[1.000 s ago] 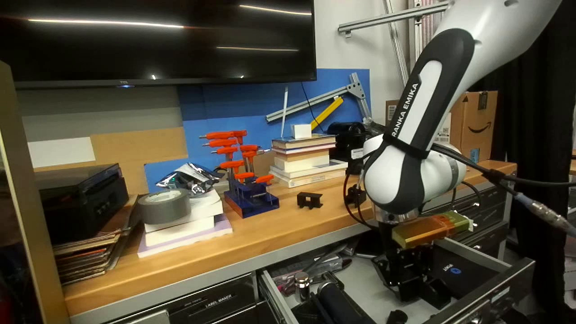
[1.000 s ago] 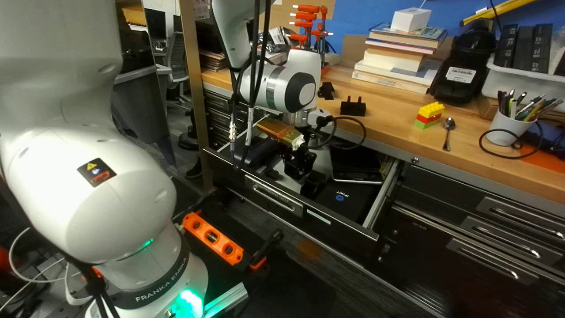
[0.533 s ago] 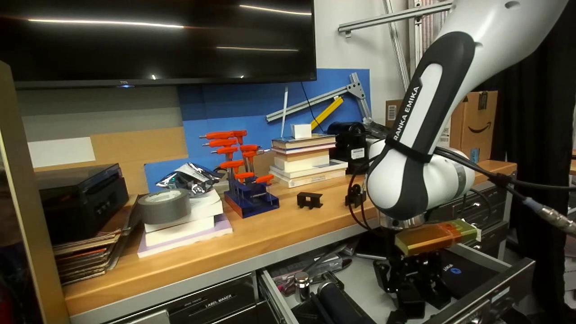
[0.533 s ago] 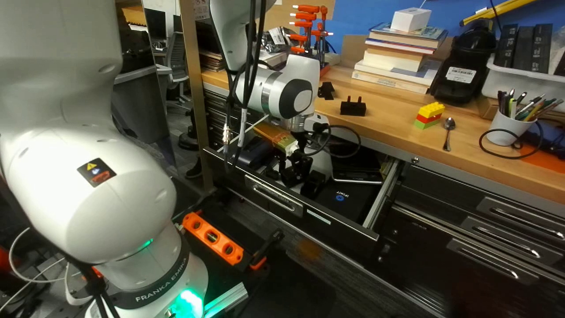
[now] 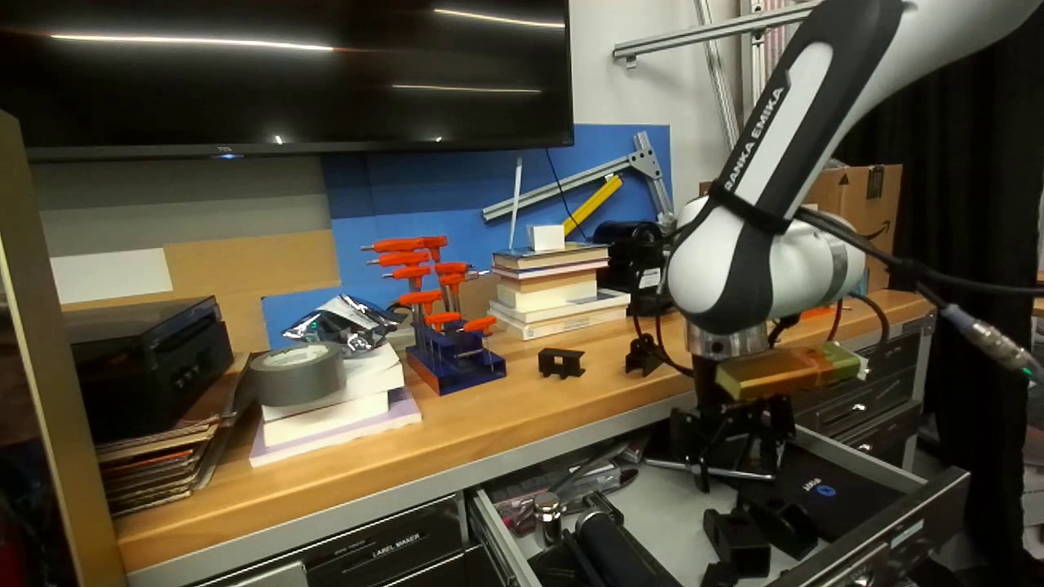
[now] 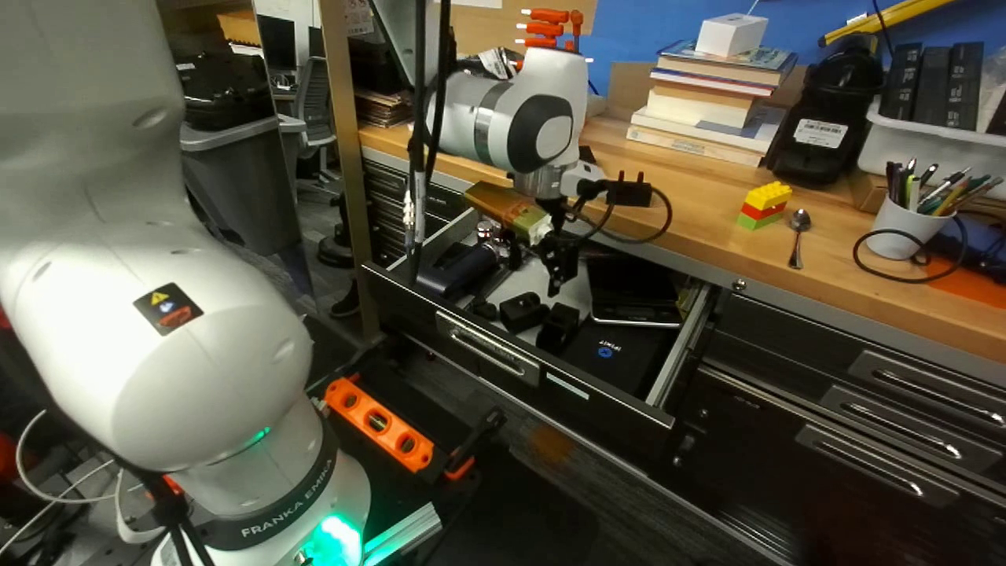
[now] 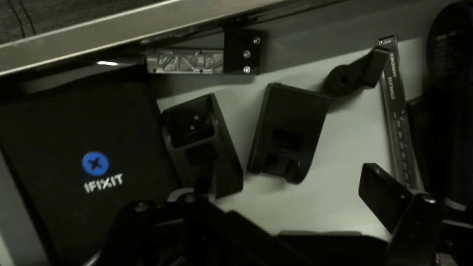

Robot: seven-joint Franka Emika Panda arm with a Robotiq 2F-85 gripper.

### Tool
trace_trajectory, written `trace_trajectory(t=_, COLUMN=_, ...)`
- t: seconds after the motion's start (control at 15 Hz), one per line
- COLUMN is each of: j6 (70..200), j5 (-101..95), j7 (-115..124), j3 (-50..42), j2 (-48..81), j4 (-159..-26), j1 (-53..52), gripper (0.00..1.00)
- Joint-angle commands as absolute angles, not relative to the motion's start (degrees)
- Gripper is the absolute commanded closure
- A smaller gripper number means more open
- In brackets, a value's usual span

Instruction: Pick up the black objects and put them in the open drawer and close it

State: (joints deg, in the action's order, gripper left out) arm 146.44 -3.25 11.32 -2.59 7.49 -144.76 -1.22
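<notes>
My gripper (image 5: 738,452) (image 7: 295,188) hangs open above the drawer (image 6: 613,406), nothing between its fingers. The drawer is pulled out. Inside, a chunky black piece (image 5: 738,544) (image 7: 290,129) lies on the pale floor beside another black piece (image 5: 779,523) (image 7: 227,162). A smaller black piece (image 7: 345,77) rests near the drawer front. On the wooden bench stand two more: a black block (image 6: 629,194) with two red-tipped posts, and a black bracket (image 5: 561,363), mostly hidden behind the arm in an exterior view.
A black iFixit case (image 7: 74,147), a steel ruler (image 7: 399,122) and a dark cylinder (image 5: 616,550) share the drawer. A hex key stand (image 5: 453,359), stacked books (image 5: 555,310), toy bricks (image 6: 764,206), a spoon (image 6: 798,232) and a pen cup (image 6: 902,228) stand on the bench.
The gripper's jaws have spread and let go of a black piece, which now lies on the drawer floor. My arm has risen.
</notes>
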Motion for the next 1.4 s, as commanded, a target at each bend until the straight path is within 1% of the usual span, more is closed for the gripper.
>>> trace_trajectory(t=0.0, j6=138.4, j5=-3.42, j7=2.27, j3=-2.51, j2=-0.87, j4=-141.71, j1=0.57, gripper=0.0)
trace_trajectory(t=0.13, j6=135.19, j5=-3.27, j7=-3.95, j3=-2.87, j2=-3.05, j4=-138.85, j1=1.44, gripper=0.0)
trace_trajectory(t=0.4, j6=134.47, j5=-1.52, j7=-17.01, j3=-3.61, j2=-2.46, j4=-133.0, j1=1.96, gripper=0.0)
trace_trajectory(t=0.93, j6=141.09, j5=4.4, j7=-37.46, j3=-3.64, j2=5.42, j4=-126.61, j1=3.48, gripper=0.0)
trace_trajectory(t=1.33, j6=140.11, j5=13.45, j7=-50.01, j3=-1.93, j2=13.5, j4=-118.24, j1=7.7, gripper=0.0)
